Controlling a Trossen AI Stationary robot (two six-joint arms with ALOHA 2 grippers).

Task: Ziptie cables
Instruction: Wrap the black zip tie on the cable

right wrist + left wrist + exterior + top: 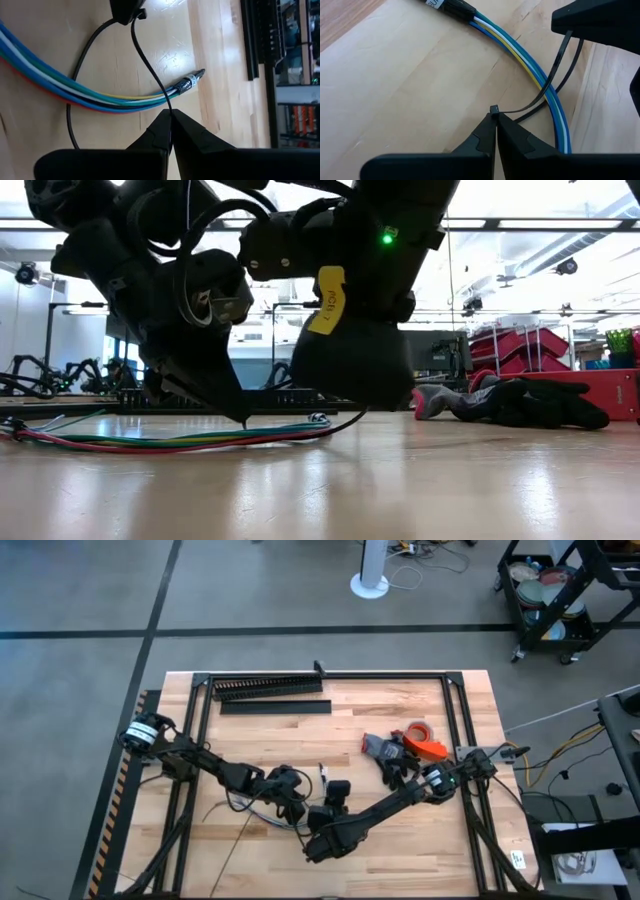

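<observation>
The cables are a bundle of blue, white, yellow and green wires with a dark sleeved end, lying curved on the wooden table. They also show in the right wrist view and the low view. A thin black ziptie loops across them, and two strands of it show. My left gripper and right gripper stand close together over the bundle near the table's front middle. Each is shut on the ziptie. My left gripper pinches the ziptie's small square head end between its two fingertips. From there the strip runs over the cables toward my right gripper. The head sits just above the table beside the bundle. My right gripper pinches the ziptie's thin strip between its two fingertips, beside the cables' sleeved end. From the fingers the strip rises in a slack curve to my left gripper. A second strand bows out and crosses the bundle.
A black comb-toothed duct and a flat black strip lie at the far edge. An orange tape roll and dark gloves lie at the right. A thin dark strip lies near the front left.
</observation>
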